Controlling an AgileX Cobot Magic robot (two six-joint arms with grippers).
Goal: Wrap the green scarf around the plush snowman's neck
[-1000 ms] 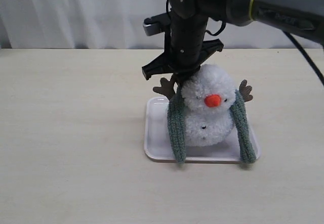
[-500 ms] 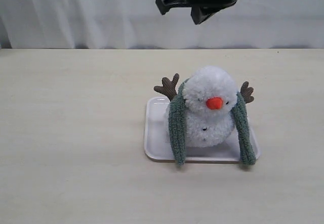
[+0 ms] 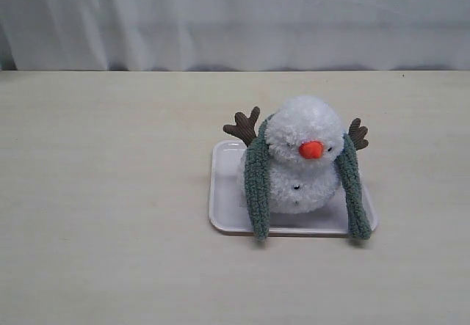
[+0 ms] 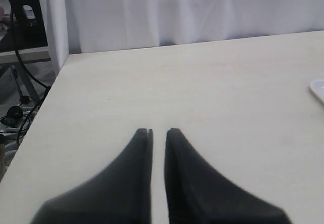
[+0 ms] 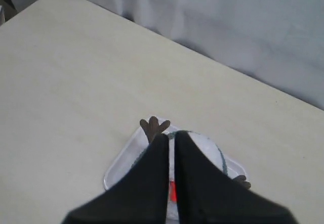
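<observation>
Plainly, the left gripper [image 4: 158,131] hangs over the table [image 4: 202,77], well apart from the toy. Its fingers nearly touch with nothing between them, and its view catches only a corner of the tray [image 4: 318,88]. The exterior view alone shows the green scarf [image 3: 257,185] draped behind the snowman's neck [image 3: 292,165], one tail down each side of the plush snowman [image 3: 297,185], uncrossed. The knit looks soft, light and limp, so a tail's lower end seems the best hold. The right gripper [image 5: 171,135], fingers narrowed to a slit and empty, looks down from high above, hiding much of the toy.
</observation>
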